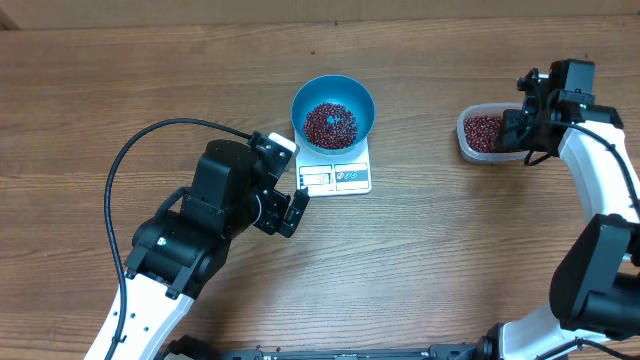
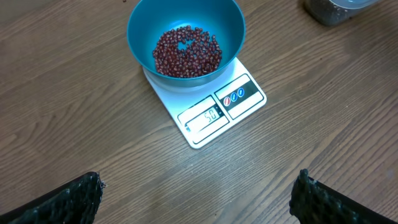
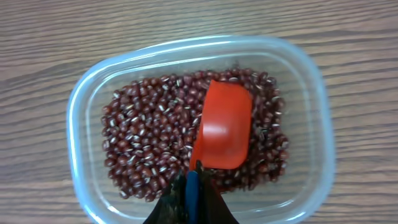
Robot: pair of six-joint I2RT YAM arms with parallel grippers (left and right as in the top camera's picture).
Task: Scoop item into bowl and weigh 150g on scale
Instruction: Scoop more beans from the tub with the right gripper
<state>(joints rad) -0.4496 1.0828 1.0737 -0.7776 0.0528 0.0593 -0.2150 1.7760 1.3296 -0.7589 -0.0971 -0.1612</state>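
Note:
A blue bowl (image 1: 333, 113) holding a small heap of dark red beans (image 1: 330, 123) stands on the white scale (image 1: 336, 176) at mid-table. In the left wrist view the bowl (image 2: 185, 40) and scale (image 2: 211, 111) lie ahead of my open left gripper (image 2: 199, 196), which hovers over bare wood. My right gripper (image 3: 193, 196) is shut on the blue handle of an orange-red scoop (image 3: 222, 127). The scoop lies on the beans (image 3: 149, 140) inside a clear tub (image 3: 87, 118). Overhead, the right gripper (image 1: 527, 125) sits over that tub (image 1: 482, 133).
The clear tub stands at the right side of the wooden table. A black cable (image 1: 140, 165) loops off the left arm at the left. The right arm's white links (image 1: 600, 170) run down the right edge.

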